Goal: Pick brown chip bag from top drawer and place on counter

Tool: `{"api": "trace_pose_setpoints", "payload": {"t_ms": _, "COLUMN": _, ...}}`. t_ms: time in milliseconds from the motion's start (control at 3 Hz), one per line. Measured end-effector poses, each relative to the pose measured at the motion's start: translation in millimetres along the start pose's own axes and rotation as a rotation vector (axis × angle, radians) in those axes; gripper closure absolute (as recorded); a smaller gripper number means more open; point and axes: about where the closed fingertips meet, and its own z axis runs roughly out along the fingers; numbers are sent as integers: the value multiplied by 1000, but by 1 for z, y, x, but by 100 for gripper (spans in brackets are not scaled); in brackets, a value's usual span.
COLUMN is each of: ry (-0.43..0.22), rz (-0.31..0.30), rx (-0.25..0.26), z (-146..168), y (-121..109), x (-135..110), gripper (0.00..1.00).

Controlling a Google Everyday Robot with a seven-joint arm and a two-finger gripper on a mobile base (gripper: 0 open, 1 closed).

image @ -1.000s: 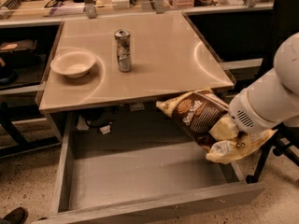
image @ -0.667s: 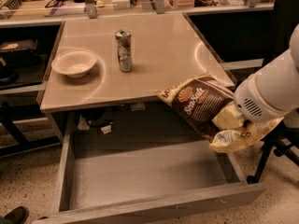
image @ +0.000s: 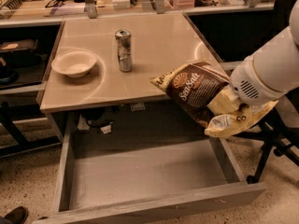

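The brown chip bag (image: 194, 91) hangs in the air at the counter's front right corner, tilted, its brown end toward the can. My gripper (image: 227, 105) is shut on the bag's right end, with the white arm coming in from the right. The counter (image: 154, 45) is a beige square top. The top drawer (image: 145, 176) stands pulled open below it, and its grey bottom is bare.
A silver can (image: 124, 50) stands upright at the counter's middle. A white bowl (image: 74, 63) sits at its left. A cluttered shelf with metal posts (image: 88, 3) runs behind. A black chair base (image: 273, 148) stands right of the drawer.
My gripper has lifted the chip bag up and slightly left, from beside the drawer's right wall to the level of the counter's front right corner.
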Motion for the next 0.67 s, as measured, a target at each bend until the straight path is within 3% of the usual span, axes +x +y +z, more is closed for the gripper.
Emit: {"api": "trace_pose_setpoints", "payload": {"t_ms": 667, "ry": -60, "rz": 19, "rx": -40, "z": 25, "y": -28, "x": -62, "gripper": 100}}
